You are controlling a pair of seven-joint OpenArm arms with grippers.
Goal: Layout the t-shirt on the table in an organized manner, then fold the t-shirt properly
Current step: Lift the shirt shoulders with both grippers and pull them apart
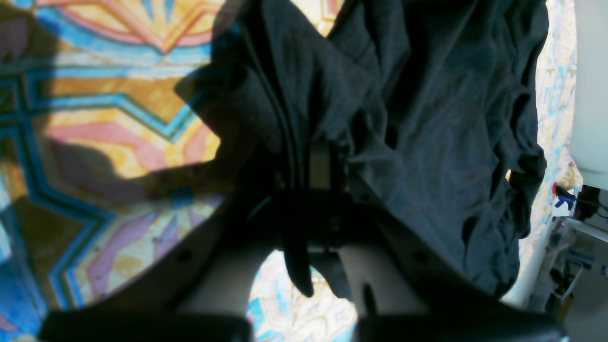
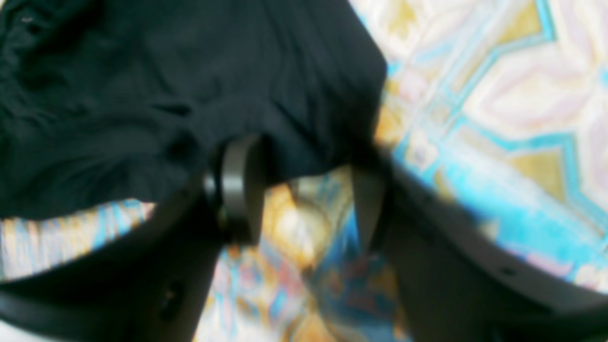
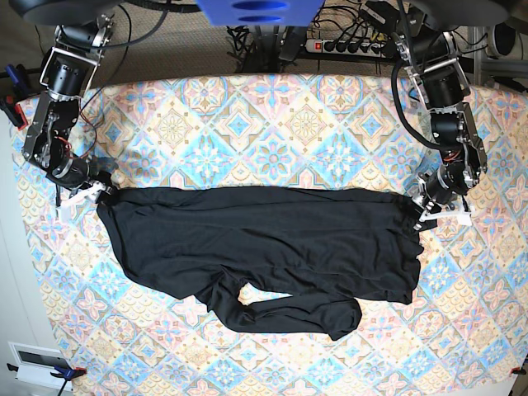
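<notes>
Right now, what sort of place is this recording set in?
Probably a robotics lab or workshop bench: a table under a patterned cloth, a power strip with tangled cables behind it, and two arms stretching a black t-shirt.

Both arms are extended down from the far edge. Left gripper (image 3: 423,211) is clamped on t-shirt (image 3: 264,243) corner; right gripper (image 3: 92,193) jaws are seen apart, though view's blurred, prob. not gripping.
</notes>
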